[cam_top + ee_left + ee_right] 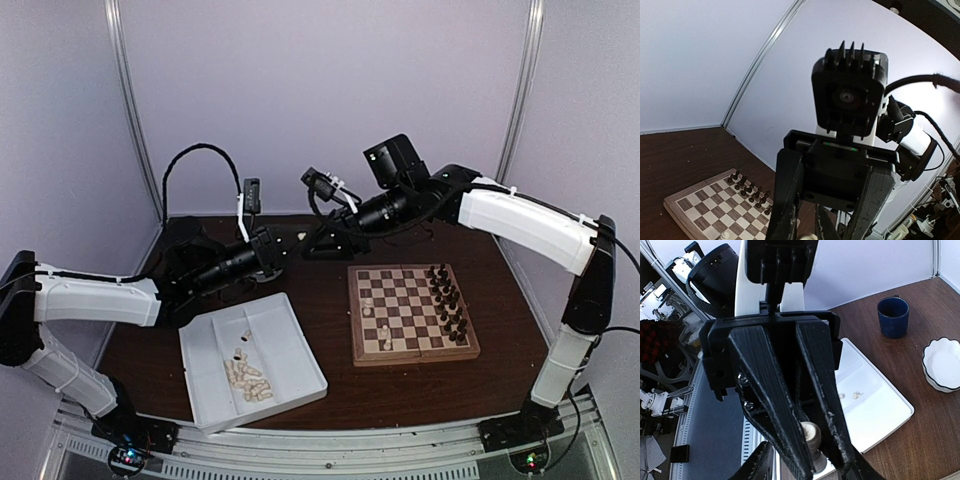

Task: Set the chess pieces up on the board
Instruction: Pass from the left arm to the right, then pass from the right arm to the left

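My left gripper (293, 247) is shut on a cream chess piece (810, 436), held in the air behind the board; the piece also shows in the top view (303, 236). My right gripper (318, 240) faces it tip to tip, open, with its fingers (785, 200) spread wide on either side of the left gripper's tips. The board (415, 358) lies to the right, with dark pieces (448, 300) in its two right-hand columns and a few cream pieces (372, 308) on its left side. Several cream pieces (248, 378) lie in the white tray (290, 350).
A blue cup (892, 315) and a white scalloped bowl (942, 362) stand on the brown table beyond the tray in the right wrist view. Both arms meet above the table's back middle. Enclosure walls close the back and sides.
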Robot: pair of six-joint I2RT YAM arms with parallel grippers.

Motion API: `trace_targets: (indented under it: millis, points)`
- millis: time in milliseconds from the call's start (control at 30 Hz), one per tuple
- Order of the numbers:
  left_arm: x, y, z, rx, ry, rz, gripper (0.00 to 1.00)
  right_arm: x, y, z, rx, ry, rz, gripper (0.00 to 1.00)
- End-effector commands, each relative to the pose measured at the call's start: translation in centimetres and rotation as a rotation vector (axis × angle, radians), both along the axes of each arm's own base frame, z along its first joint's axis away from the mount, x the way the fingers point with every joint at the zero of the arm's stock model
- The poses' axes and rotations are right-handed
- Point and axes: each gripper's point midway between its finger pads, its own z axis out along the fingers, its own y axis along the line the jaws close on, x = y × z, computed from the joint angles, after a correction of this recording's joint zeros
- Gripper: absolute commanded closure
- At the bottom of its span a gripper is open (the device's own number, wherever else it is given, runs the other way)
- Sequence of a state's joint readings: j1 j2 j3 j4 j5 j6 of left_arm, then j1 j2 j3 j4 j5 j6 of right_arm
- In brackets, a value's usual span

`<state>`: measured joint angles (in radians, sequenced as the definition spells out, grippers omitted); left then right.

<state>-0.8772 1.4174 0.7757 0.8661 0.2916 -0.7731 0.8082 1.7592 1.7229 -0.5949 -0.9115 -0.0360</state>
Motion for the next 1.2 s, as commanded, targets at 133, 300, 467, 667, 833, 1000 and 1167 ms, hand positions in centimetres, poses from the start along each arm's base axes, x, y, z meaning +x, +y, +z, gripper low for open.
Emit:
trace_targets:
  millis: [133, 300, 467, 667, 833, 1000, 1167]
  points:
    - [-0.7, 0.4, 2.4, -0.070, -0.053, -0.011, 0.89, -0.3, 0.2, -0.8, -0.011, -0.018, 0.010, 0.70]
    - [-0.7, 0.4, 2.2, -0.066, -0.046, -0.011, 0.87, 0.5, 0.2, -0.5, -0.015, -0.027, -0.022, 0.85]
    - [-0.3, 0.8, 2.0, -0.032, -0.034, 0.026, 0.67, 0.9, 0.1, -0.8, -0.027, -0.034, -0.040, 0.91]
    - [0.5, 2.5, 0.6, 0.213, 0.013, 0.142, 0.43, 1.2, -0.4, -1.5, -0.057, -0.061, -0.062, 0.92]
    - [0.8, 3.6, 0.1, 0.376, 0.096, 0.181, 0.43, 1.6, -0.6, -2.1, -0.085, -0.088, -0.072, 0.92]
    - [0.5, 2.3, -1.4, 0.535, 0.223, 0.105, 0.51, 1.8, -0.7, -2.6, -0.102, -0.101, -0.074, 0.92]
    - [0.6, 1.2, -2.5, 0.551, 0.292, 0.062, 0.56, 1.9, -0.7, -2.6, -0.105, -0.105, -0.074, 0.92]
